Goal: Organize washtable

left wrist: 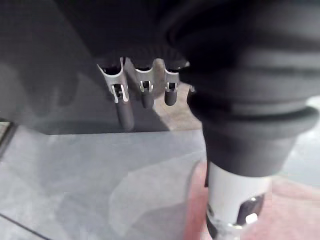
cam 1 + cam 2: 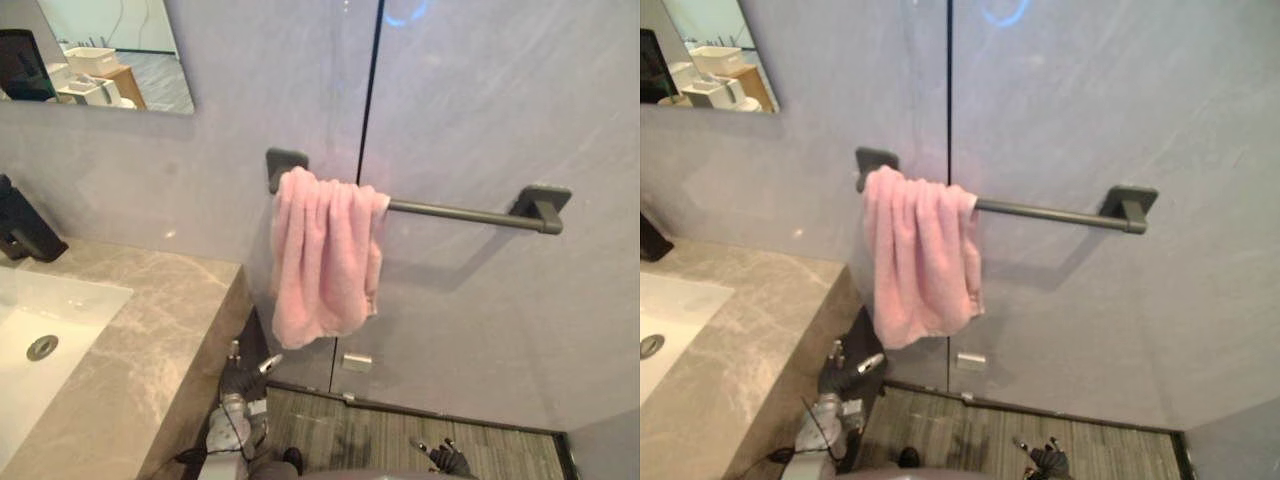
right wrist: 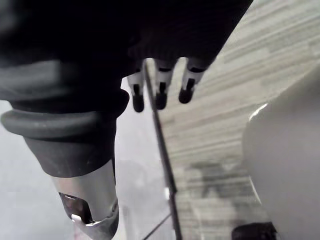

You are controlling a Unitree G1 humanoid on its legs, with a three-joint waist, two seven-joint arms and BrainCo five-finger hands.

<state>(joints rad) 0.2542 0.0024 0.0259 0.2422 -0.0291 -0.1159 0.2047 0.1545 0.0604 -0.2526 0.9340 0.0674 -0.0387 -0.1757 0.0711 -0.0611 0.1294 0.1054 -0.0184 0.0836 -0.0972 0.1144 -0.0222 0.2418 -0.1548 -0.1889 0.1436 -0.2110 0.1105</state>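
A pink towel [image 2: 320, 255] hangs bunched over the left end of a dark towel bar [image 2: 460, 213] on the grey wall. To its left is the marble washtable counter [image 2: 150, 340] with a white sink [image 2: 40, 330] and a black faucet [image 2: 22, 225]. My left hand [image 2: 245, 378] hangs low beside the counter's end, under the towel. In the left wrist view its fingers [image 1: 121, 90] are straight and hold nothing. My right hand [image 2: 447, 458] hangs low over the floor, and its fingers [image 3: 160, 92] are relaxed and empty.
A mirror [image 2: 100, 50] is on the wall above the counter. A dark vertical seam [image 2: 368, 90] splits the wall panels behind the towel. A small white plate [image 2: 356, 362] sits low on the wall. Striped wood-look floor [image 2: 400, 435] lies below.
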